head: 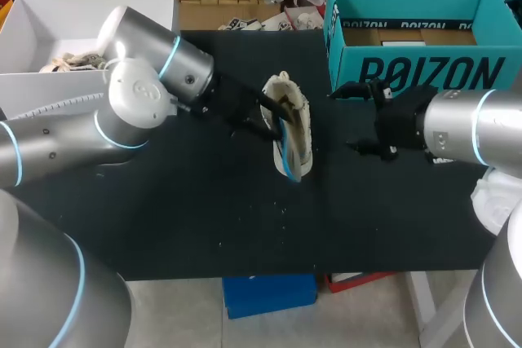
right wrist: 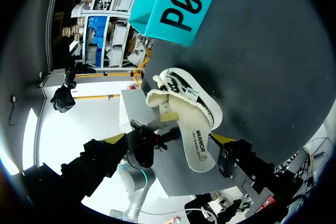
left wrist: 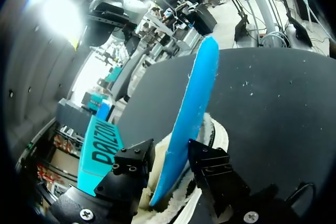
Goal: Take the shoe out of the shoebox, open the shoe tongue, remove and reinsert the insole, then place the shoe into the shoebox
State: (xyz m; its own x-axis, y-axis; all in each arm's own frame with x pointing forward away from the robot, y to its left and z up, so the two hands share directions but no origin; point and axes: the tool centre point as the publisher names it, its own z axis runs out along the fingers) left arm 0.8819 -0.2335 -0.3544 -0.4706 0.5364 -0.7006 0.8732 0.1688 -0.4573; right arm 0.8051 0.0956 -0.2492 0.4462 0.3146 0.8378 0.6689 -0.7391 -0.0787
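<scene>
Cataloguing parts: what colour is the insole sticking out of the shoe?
Bright blue; the insole shows best in the left wrist view.

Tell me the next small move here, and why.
Probably bring the right gripper over to steady the shoe: it stands open and apart from it, while the left gripper grips the blue insole, one end of which sits in the unheld shoe.

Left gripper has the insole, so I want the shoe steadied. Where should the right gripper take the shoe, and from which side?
Likely the sole edge of the shoe, mid-length, approached from the right arm's side. That white edge faces the open right gripper, while the left gripper and insole occupy the opening on the far side.
</scene>
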